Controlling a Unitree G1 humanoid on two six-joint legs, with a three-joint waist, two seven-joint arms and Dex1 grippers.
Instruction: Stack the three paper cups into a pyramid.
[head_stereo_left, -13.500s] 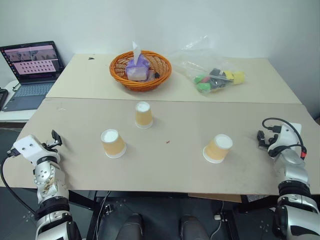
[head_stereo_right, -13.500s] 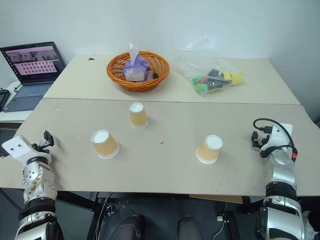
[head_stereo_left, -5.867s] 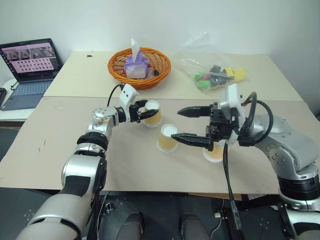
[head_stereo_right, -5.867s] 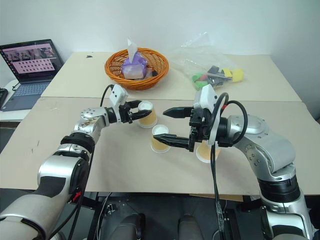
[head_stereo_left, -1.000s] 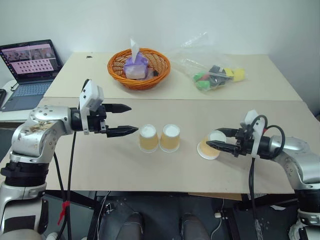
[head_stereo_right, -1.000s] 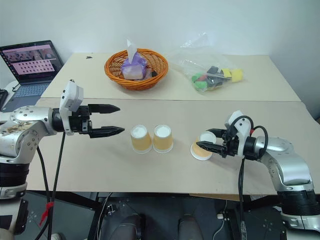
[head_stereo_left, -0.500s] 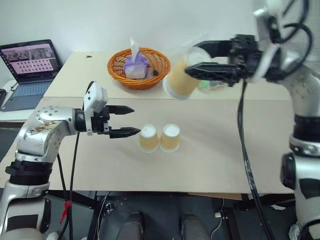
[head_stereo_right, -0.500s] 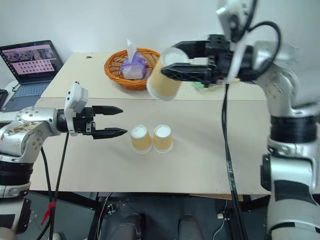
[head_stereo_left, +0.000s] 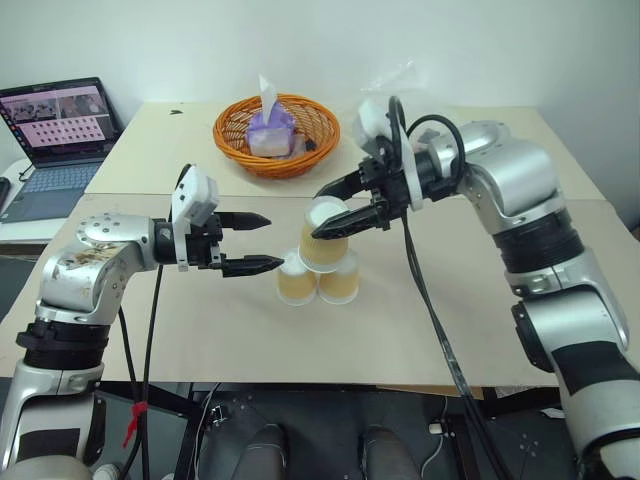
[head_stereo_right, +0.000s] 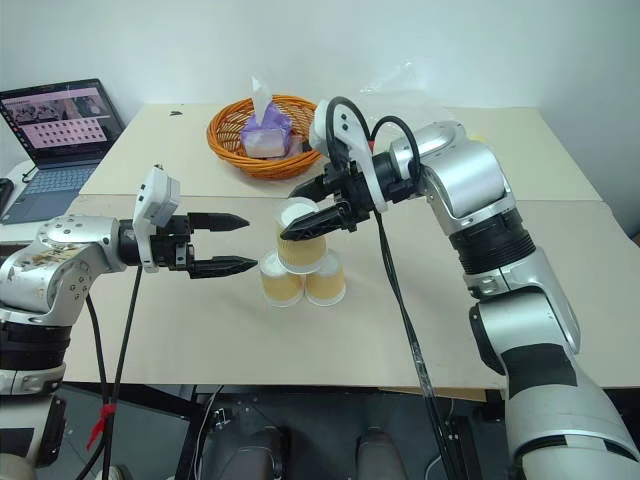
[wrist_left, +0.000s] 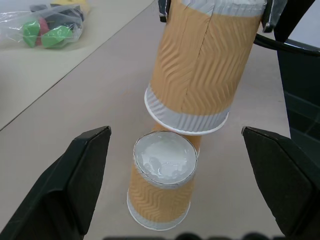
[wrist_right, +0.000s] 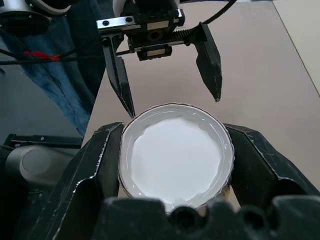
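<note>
Two base cups (head_stereo_left: 318, 282) sit touching on the table (head_stereo_left: 450, 320), third cup (head_stereo_left: 322, 238) clamped upside-down in right gripper (head_stereo_left: 322, 225) right over their seam — left gripper (head_stereo_left: 262, 242) spread wide beside, likely guarding; basket (head_stereo_left: 276, 135) beyond.

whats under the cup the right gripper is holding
The two other paper cups, upside down and side by side on the table. The held cup, shut in the right gripper, hangs tilted over them; contact is unclear.

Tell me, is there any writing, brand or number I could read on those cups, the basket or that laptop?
Paper cups: no print, plain wavy sleeves.
Orange basket and the tissue pack in it: no readable text.
Laptop: screen shows rows of small pictures, too small to read.
Plastic bag: no readable label.
</note>
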